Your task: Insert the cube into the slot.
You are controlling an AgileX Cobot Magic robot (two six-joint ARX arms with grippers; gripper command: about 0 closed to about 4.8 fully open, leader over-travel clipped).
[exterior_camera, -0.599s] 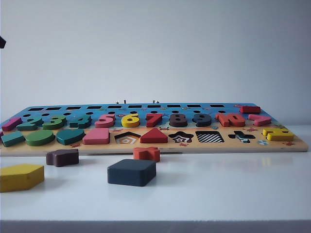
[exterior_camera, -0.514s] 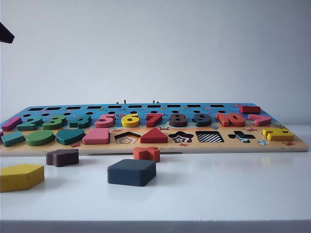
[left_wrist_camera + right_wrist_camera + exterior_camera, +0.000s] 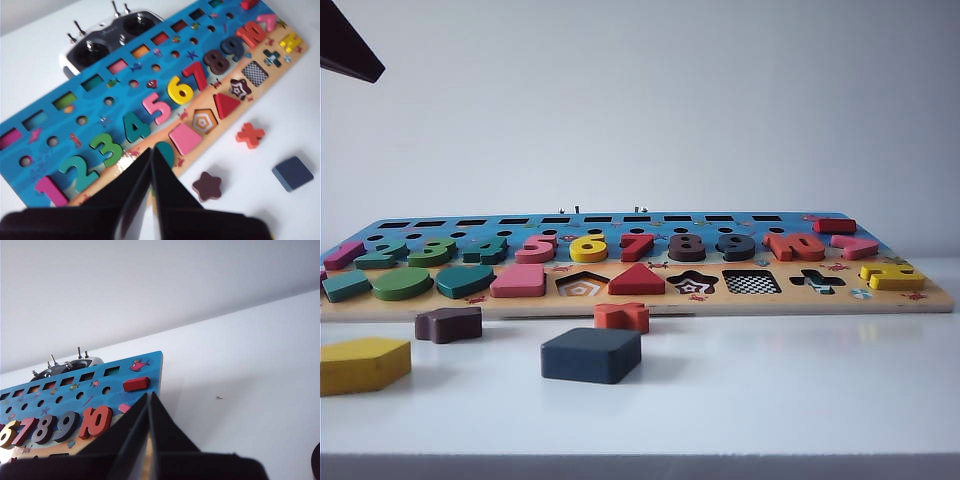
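Observation:
The cube (image 3: 591, 355), a dark navy square block, lies flat on the white table in front of the puzzle board (image 3: 720, 305). The slot (image 3: 752, 283), with its checkerboard floor, is empty, on the board's front row to the right of the cube. My left gripper (image 3: 151, 150) is shut and holds nothing. It hangs high over the board's left part, well away from the cube (image 3: 293, 173) and the slot (image 3: 255, 73); its dark tip (image 3: 360, 58) shows in the exterior view's top left corner. My right gripper (image 3: 149, 395) is shut and empty, near the board's right end.
A yellow pentagon block (image 3: 362, 364), a dark brown star piece (image 3: 448, 323) and an orange cross (image 3: 622, 316) lie loose on the table near the cube. Numbers and shapes fill most of the board. A remote controller (image 3: 107, 42) sits behind it.
The left gripper's dark tip has come further into the exterior view's top left corner, moving right. The blocks and the board have not moved.

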